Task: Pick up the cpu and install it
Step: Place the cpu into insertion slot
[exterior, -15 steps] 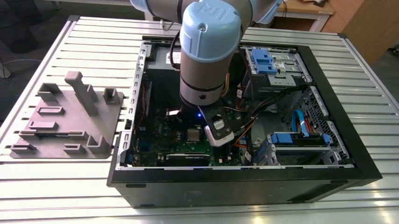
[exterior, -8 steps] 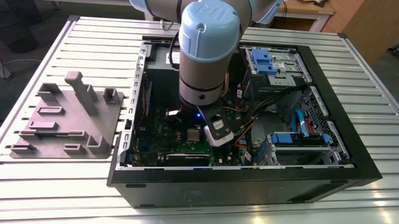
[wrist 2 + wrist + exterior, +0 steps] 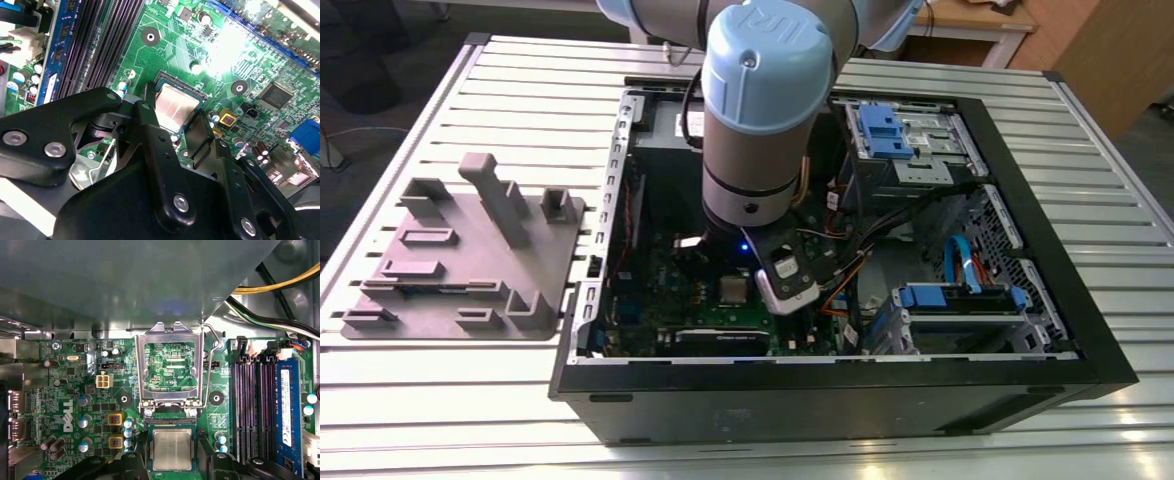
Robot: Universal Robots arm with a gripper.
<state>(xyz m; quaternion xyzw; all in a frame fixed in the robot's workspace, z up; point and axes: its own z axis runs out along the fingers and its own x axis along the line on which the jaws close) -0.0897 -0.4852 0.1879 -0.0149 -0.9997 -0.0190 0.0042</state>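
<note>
The cpu (image 3: 172, 449) is a small pale silver square lying flat in its socket on the green motherboard (image 3: 75, 390). The exterior view shows the cpu (image 3: 735, 290) just beside the arm's tool. In both wrist views my gripper (image 3: 172, 456) straddles it with the black fingers (image 3: 148, 107) on either side. The jaws are closed on the chip's edges. The socket's metal load plate (image 3: 170, 367) is flipped up and open behind the cpu.
The open black computer case (image 3: 841, 385) lies on a slatted metal table. RAM slots (image 3: 250, 405) and a blue memory stick (image 3: 286, 410) run beside the socket. Cables (image 3: 854, 275) and blue drive bays (image 3: 894, 130) crowd the case's right. A grey fixture (image 3: 460, 260) sits at the exterior view's left.
</note>
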